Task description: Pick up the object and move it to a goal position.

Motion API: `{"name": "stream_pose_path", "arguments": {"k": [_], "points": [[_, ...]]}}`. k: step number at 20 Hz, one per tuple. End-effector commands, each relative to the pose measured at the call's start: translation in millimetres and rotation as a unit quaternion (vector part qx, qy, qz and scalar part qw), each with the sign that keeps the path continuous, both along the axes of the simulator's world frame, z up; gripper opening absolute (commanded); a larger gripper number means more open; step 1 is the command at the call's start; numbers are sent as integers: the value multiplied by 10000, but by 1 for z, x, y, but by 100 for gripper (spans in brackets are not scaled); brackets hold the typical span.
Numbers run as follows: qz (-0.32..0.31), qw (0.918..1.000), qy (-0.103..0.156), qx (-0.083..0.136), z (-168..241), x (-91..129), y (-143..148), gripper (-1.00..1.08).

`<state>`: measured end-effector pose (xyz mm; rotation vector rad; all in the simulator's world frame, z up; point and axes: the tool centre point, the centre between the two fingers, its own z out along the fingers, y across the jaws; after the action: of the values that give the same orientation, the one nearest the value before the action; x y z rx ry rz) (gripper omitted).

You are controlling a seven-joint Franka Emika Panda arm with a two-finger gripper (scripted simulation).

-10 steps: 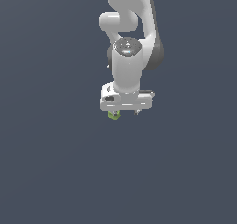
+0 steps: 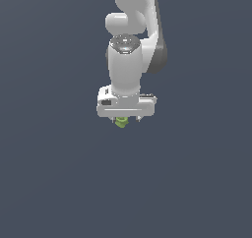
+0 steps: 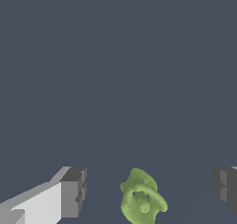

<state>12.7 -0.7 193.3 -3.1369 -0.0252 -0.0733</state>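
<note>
between wide jaws, apparently untouched: green object (image 3: 141, 199)

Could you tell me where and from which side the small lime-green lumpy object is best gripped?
Grip the small lime-green lumpy object across its middle, coming from directly above. In the wrist view it lies between the open jaws of the white gripper, with clear gaps either side. It is knobbly with no handle, so closing on its widest part probably holds best.

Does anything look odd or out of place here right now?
Nothing stands out. The lime-green object sits between the open gripper's fingers, touching neither, with clear gaps on both sides in the wrist view. No damage or spill is visible.
</note>
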Motion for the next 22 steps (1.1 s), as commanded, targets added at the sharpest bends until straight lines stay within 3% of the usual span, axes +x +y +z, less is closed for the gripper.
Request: {"name": "stream_pose_path", "arguments": {"k": [1,14,22], "points": [[-17,10000,-35,-23,3,2,-6,100],[-569,9984,25,16,-19,-16,-7,100],[-1519,9883,107,52,-53,-49,-12,100]]}}
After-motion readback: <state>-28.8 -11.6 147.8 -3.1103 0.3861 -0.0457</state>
